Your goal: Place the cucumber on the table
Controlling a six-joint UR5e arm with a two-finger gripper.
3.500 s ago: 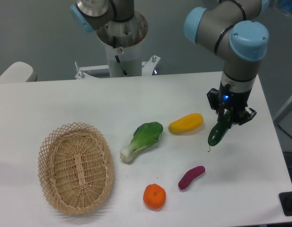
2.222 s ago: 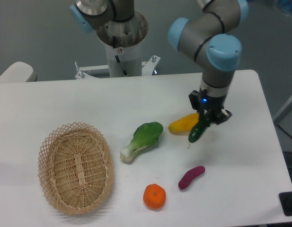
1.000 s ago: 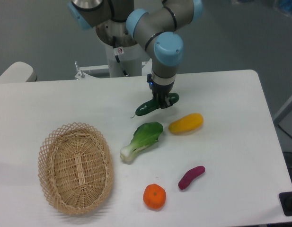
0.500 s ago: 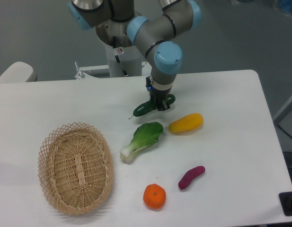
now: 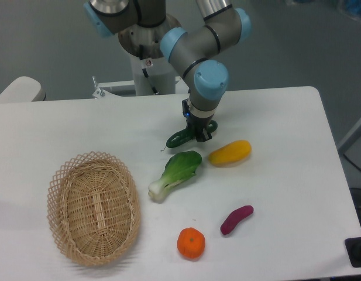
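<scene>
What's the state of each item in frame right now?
Slim dark green cucumber: gripped mid-body by the tool, lying near-level just above the leafy bok choy; contact with the table unclear.
Tool: shut on the cucumber.
Woven wicker basket: upright, nothing inside.
Light-green bok choy: lying flat.
Yellow fruit, purple sweet potato, orange: resting on the white table.

Even, diffuse light from overhead fills the scene; the white table [image 5: 297, 193] reads bright without blowing out, and the grey wall behind stays dim. Shadows are faint and short: a soft one hugs the wicker basket [image 5: 93, 208] along its lower right rim, another sits under the orange [image 5: 191, 243]. Small highlights show on the arm's blue joint caps [image 5: 211, 76]. The picture is low-resolution and slightly soft throughout, with mild grain; the edges look straight, with little distortion.
</scene>
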